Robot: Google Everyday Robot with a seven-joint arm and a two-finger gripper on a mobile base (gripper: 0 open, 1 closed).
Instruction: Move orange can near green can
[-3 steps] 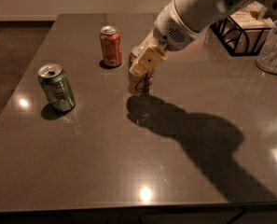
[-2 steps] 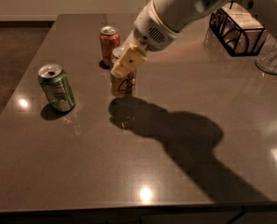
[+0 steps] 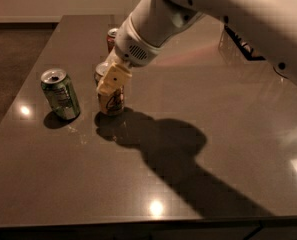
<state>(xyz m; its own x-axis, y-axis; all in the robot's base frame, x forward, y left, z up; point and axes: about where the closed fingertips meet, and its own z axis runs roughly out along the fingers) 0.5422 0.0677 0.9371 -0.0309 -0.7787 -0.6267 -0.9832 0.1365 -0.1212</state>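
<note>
The orange can is golden tan with a dark-outlined emblem. It stands upright on the dark table, left of centre. My gripper comes down from the upper right and is shut on the orange can's upper part; its pale fingers grip the can's sides just below the rim. The green can stands upright a short way to the left of the orange can, apart from it, with its silver top showing.
A redder can stands farther back, partly hidden behind my arm. A dark wire basket sits at the back right behind the arm. The table's left edge runs close to the green can.
My gripper has carried the orange can leftward and toward the front, away from the redder can, so it now stands close to the green can.
</note>
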